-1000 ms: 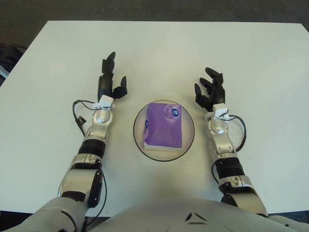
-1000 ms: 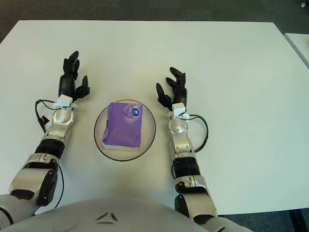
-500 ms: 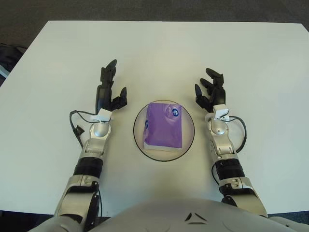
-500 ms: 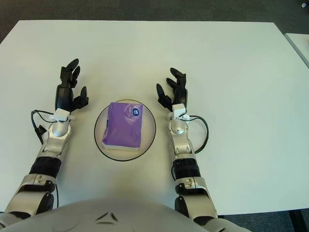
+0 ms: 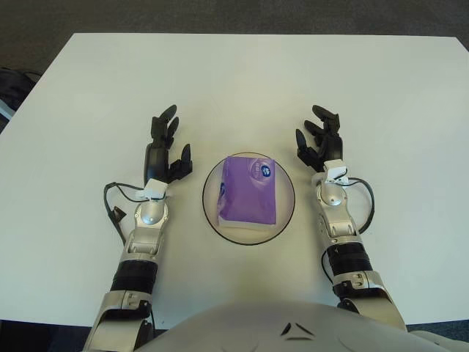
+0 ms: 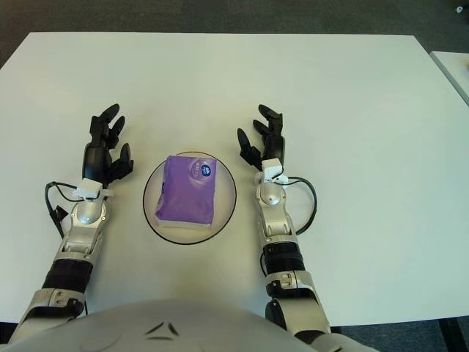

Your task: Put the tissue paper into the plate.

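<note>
Tissue paper point(image 5: 248, 192) lies inside the plate point(image 5: 209, 196) in the left eye view; placement looks done. Left hand point(image 5: 164, 147) and right hand point(image 5: 319, 142) flank the plate, fingers spread, holding nothing.

Right eye view: same layout. Pack's underside is hidden; label is too small to read.

Bright, even light; soft shadows

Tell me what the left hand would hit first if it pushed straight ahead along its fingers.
Probably nothing: the black left hand points up the bare white table, away from the robot, toward the far edge.
</note>
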